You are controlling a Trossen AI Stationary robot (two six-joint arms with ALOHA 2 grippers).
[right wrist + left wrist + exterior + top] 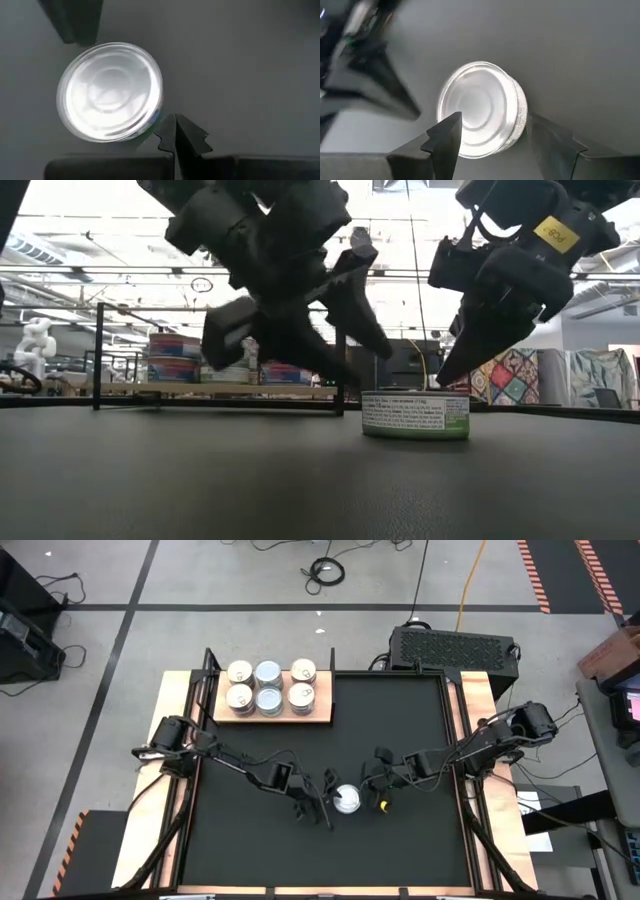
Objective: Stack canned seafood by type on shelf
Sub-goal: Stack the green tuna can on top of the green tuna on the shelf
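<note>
Jaws of your left gripper [325, 808] stand spread either side of the lone can [347, 800] on the table, seemingly ready to grasp it; your right gripper [381, 802], closed and empty, waits beside; more than six cans sit on the shelf [322, 717].

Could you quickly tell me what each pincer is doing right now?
Left pincer: open around the tin on the mat.
Right pincer: closed, empty, beside that tin.

Bright backlit low view, blurred arm, glare on tin [480, 107]
</note>
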